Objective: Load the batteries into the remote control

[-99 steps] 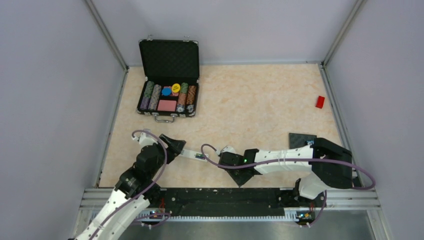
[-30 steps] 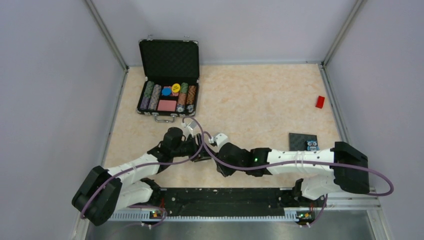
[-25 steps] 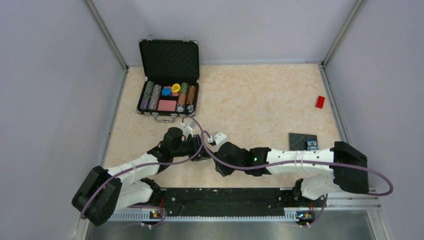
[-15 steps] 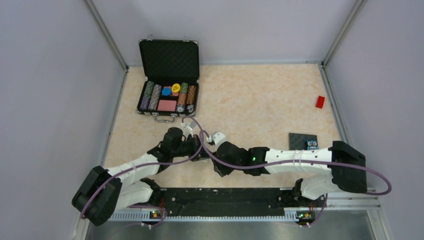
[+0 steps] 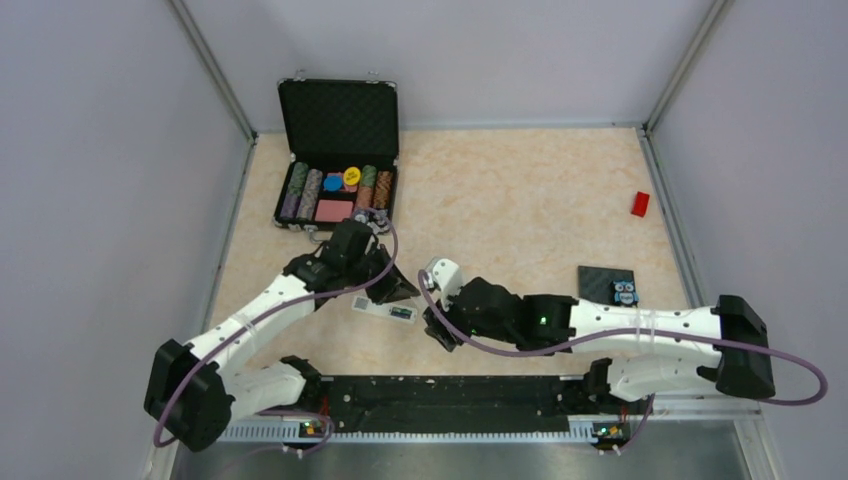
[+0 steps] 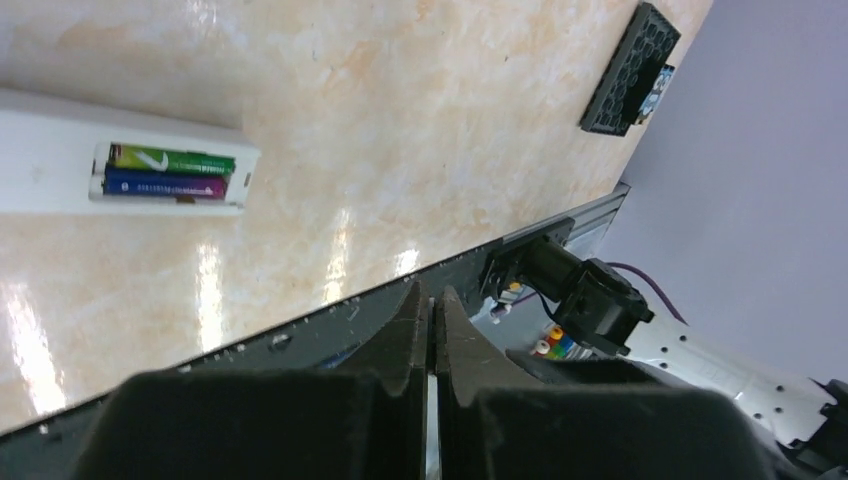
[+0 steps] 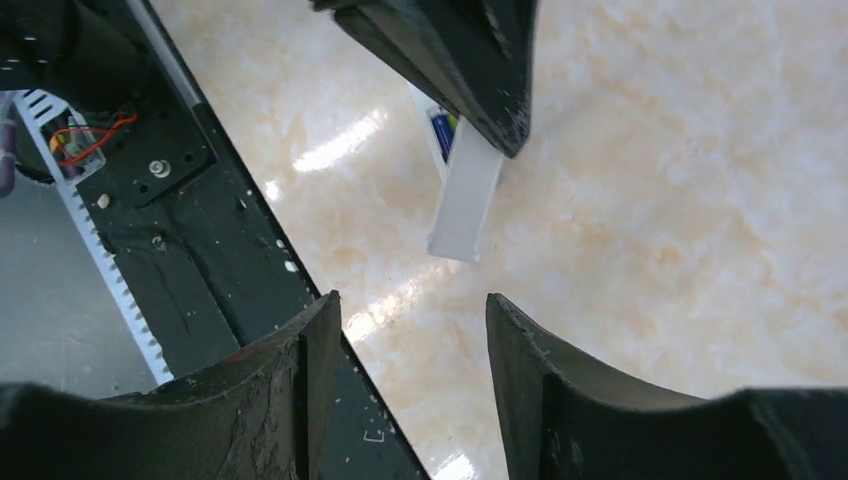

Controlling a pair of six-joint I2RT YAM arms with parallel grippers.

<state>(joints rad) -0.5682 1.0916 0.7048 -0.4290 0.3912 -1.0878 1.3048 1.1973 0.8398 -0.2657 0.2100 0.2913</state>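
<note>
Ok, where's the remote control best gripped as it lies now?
Probably the plain white stretch of the remote control, clear of the exposed batteries, coming straight down and closing across its narrow width. It lies flat on the table, back up, so only its long edges offer a hold, and squeezing over the batteries might dislodge them.

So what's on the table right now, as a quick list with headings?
Remote control: lying flat, back up, no cover on
Batteries: green battery and purple battery side by side inside the remote
Left gripper: shut, holding the white battery cover, near the remote
Right gripper: open, empty
Also: chip case, red block
</note>
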